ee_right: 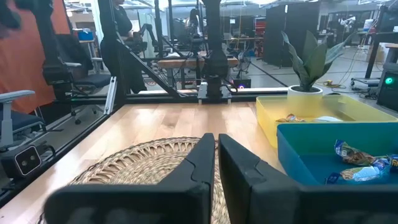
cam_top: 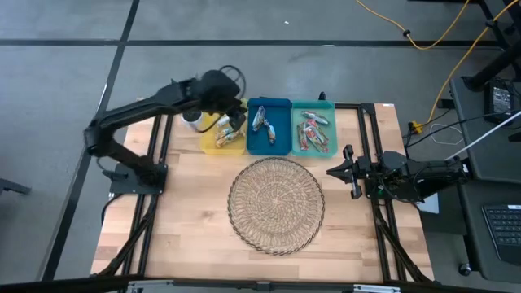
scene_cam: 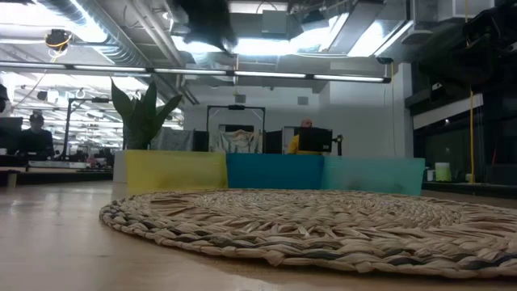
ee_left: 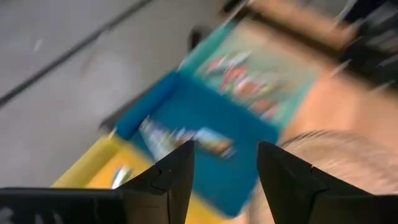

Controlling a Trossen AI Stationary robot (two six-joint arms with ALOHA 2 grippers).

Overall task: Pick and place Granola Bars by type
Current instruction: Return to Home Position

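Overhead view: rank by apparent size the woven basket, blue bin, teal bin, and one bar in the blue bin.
1. Woven basket, largest.
2. Blue bin and teal bin: look alike, unranked.
3. Granola bar, smallest.

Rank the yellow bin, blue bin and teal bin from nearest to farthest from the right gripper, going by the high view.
1. The teal bin, rightmost in the row, closest to the right gripper.
2. The blue bin, middle of the row.
3. The yellow bin, leftmost, beneath the left gripper.
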